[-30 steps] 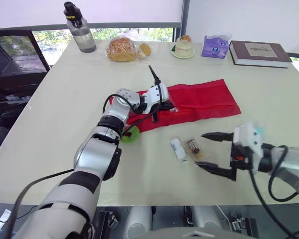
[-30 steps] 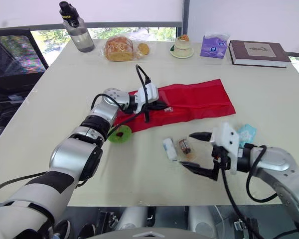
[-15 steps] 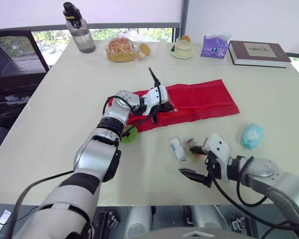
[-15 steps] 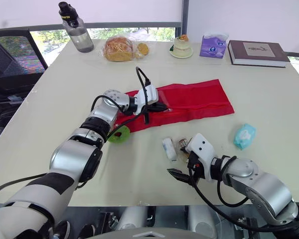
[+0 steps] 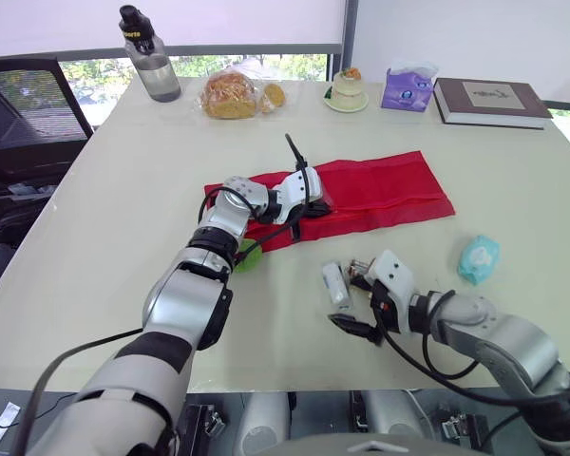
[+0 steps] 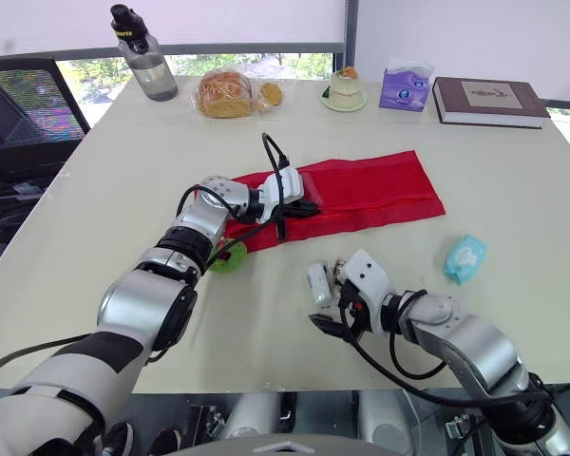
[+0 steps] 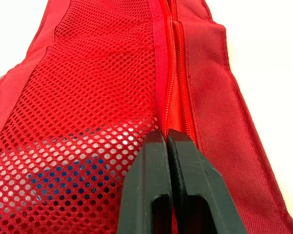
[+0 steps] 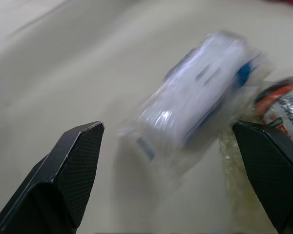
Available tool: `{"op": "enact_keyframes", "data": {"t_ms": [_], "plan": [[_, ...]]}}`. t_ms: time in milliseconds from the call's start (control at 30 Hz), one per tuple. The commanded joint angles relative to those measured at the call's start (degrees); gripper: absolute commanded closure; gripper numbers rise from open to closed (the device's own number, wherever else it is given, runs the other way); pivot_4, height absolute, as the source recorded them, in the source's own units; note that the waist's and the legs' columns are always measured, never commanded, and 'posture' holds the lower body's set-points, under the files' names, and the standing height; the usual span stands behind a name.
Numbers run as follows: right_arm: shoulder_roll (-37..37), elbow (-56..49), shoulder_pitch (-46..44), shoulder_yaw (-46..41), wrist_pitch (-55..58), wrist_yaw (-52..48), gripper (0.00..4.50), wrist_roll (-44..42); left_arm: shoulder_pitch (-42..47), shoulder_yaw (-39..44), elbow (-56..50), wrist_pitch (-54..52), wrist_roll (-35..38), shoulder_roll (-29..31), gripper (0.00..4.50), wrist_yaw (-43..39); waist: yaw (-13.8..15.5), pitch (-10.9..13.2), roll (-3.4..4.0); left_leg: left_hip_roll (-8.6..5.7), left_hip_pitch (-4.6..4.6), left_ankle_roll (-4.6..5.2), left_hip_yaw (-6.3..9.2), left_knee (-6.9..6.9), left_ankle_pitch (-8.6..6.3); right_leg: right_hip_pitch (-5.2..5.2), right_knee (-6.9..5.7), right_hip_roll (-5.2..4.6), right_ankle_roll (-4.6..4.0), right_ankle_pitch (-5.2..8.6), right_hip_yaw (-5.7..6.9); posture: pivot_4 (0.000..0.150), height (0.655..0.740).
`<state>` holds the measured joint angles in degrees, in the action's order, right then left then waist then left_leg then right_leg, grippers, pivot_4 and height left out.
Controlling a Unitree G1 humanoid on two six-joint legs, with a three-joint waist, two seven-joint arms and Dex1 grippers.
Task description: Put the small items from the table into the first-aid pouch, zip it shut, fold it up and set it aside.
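Observation:
The red mesh first-aid pouch [image 5: 380,190] lies flat across the middle of the table. My left gripper [image 5: 318,204] rests on its left end, fingers [image 7: 168,146] shut on the pouch at the zip line. A white wrapped packet [image 5: 334,282] and a small orange-labelled item [image 5: 361,269] lie in front of the pouch. Low over the table, my right gripper [image 5: 348,295] stands open, one finger [image 8: 75,165] on each side of the white packet [image 8: 200,92]. A teal packet [image 5: 479,258] sits to the right. A green item [image 5: 244,258] lies beside my left forearm.
Along the far edge stand a water bottle [image 5: 150,52], a bagged bread [image 5: 230,93], a small cake on a saucer [image 5: 348,90], a purple tissue pack [image 5: 406,87] and a book [image 5: 482,100]. A black chair [image 5: 19,104] stands left of the table.
My right gripper has travelled left and down from the table's right side to the white packet, staying open. The left gripper has kept its hold on the pouch.

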<state>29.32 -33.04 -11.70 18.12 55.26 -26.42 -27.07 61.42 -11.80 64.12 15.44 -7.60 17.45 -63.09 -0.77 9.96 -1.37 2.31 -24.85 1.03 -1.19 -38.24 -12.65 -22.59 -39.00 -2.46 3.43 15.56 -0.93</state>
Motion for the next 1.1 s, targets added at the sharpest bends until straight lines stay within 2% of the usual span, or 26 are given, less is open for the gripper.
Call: {"op": "enact_keyframes", "data": {"t_ms": [33,267,367,500,567,700,1100], "plan": [[-2.36,0.22,-0.51,-0.41,0.73,1.95,0.05,0.67,-0.23,0.25,-1.83,-0.06,0.05,0.34,4.50,0.41,0.00,0.00,0.00,0.00,0.00,0.00,0.01,-0.01,0.00,0.00,0.00,0.00,0.00,0.00,0.00,0.150,0.7400],[-3.03,-0.29,-0.13,1.04,1.59,4.51,0.05,3.99,-0.49,0.12,-2.11,-0.25,-0.06,0.09,4.50,0.69,0.01,0.00,0.00,0.00,-0.01,0.00,-0.01,0.00,0.00,0.00,0.00,0.01,0.00,-0.01,-0.01,0.150,0.7400],[0.23,-2.66,0.20,2.19,1.52,3.45,0.71,5.63,-0.41,0.09,-2.00,-0.21,-0.13,-0.02,4.50,0.88,0.04,-0.01,0.01,0.00,0.00,0.00,-0.01,-0.01,0.00,0.00,0.00,0.00,0.00,-0.01,-0.01,0.150,0.7400],[3.20,-5.00,0.79,2.73,1.74,2.81,2.70,6.71,-0.32,0.11,-1.85,-0.20,-0.16,-0.16,4.50,1.12,0.08,-0.01,0.00,0.00,-0.02,0.00,-0.02,0.01,0.00,0.00,0.04,0.00,0.00,-0.01,-0.01,0.150,0.7400],[3.74,-5.42,1.26,2.78,1.49,2.73,3.44,7.25,-0.38,0.07,-1.85,-0.20,-0.21,-0.28,4.50,1.24,0.09,-0.01,0.00,0.00,-0.03,0.00,0.01,0.03,0.00,-0.01,0.04,0.00,-0.01,0.00,0.00,0.150,0.7400],[3.80,-6.21,1.98,2.20,0.42,2.46,3.44,7.55,-0.39,0.08,-1.80,-0.19,-0.19,-0.32,4.50,1.19,0.08,-0.01,0.00,0.00,-0.03,0.00,-0.01,0.03,0.00,-0.01,0.04,0.00,0.00,0.00,-0.01,0.150,0.7400],[7.89,-7.30,4.54,0.17,-12.77,-4.76,3.44,10.04,-0.50,0.07,-1.68,-0.17,-0.29,-0.09,4.50,1.28,0.09,-0.01,-0.01,0.00,-0.03,0.00,0.00,0.03,0.00,-0.01,0.06,0.00,0.00,0.00,0.01,0.150,0.7400]]}}
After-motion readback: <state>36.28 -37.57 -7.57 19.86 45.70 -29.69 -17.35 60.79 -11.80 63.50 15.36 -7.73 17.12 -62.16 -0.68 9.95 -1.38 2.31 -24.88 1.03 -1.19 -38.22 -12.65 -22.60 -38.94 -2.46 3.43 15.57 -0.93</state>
